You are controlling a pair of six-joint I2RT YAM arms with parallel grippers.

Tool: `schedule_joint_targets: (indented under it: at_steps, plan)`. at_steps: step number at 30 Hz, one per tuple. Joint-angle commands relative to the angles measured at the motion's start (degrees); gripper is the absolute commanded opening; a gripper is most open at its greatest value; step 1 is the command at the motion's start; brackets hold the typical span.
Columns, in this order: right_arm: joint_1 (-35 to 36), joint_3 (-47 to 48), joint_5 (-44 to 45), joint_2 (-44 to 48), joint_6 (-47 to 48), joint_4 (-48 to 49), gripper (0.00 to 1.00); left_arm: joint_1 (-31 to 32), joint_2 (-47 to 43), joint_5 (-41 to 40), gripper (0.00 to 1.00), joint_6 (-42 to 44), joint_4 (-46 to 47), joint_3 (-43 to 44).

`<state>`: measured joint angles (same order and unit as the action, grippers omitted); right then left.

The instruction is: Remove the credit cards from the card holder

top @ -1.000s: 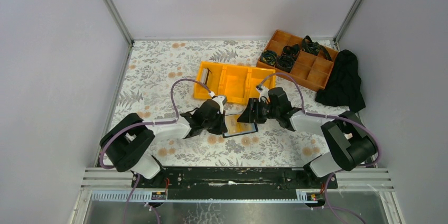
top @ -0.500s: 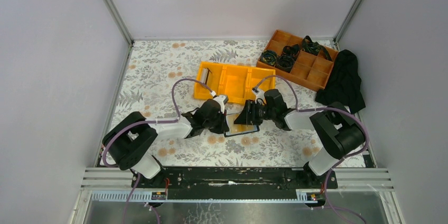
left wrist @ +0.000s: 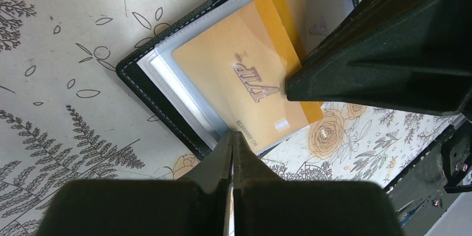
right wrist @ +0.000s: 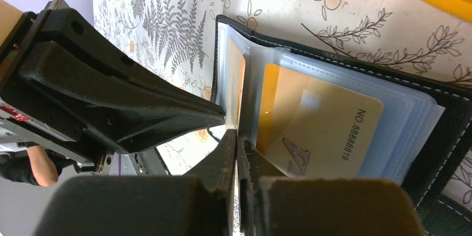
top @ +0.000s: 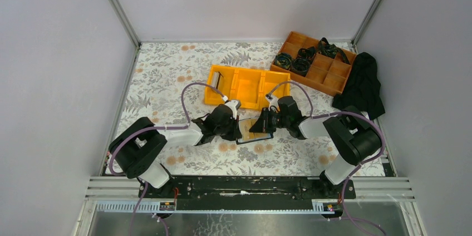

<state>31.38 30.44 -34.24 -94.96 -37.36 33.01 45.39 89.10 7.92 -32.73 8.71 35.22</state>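
Floral-patterned worktop is carrying the card holder, which is lying open between the two hands. Just ahead of its tips, the left hand is meeting the edge of a clear sleeve with a tan credit card inside. Its fingers are clenched together, and I cannot tell whether they are pinching the sleeve. Opposite, the right hand is clenched too, its tips touching the raised sleeves, with a second tan card lying sleeved just beside them.

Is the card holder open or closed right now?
Open. The card holder lies spread on the table, clear sleeves fanned, a gold card visible inside.
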Motion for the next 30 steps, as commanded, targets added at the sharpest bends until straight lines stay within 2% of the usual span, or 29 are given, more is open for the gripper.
schedule_joint_targets:
  at_steps: [1, 12, 15, 23, 30]
  plan:
    - [0.8, 0.1, -0.9, 1.5, 0.3, 1.0, 0.01, 0.3, 2.8, -0.7, 0.00, 0.8, -1.1, -1.0]
    - [-0.5, 2.4, 3.2, 7.0, 5.9, -8.9, 0.00, 0.3, 4.7, -0.3, 0.00, 1.1, -0.5, -1.0]
    - [-1.8, 2.8, 3.4, 8.4, 7.2, -10.9, 0.03, 0.3, 4.8, -0.1, 0.00, 0.9, -0.1, -1.2]
    - [-4.1, 2.4, 3.5, 10.8, 8.3, -13.2, 0.01, 0.4, 5.9, 0.2, 0.00, 0.7, 0.6, -1.1]
    - [-7.1, 3.3, 4.1, 17.5, 11.2, -19.3, 0.00, 0.0, 3.7, 1.2, 0.00, 1.0, 2.1, -1.8]
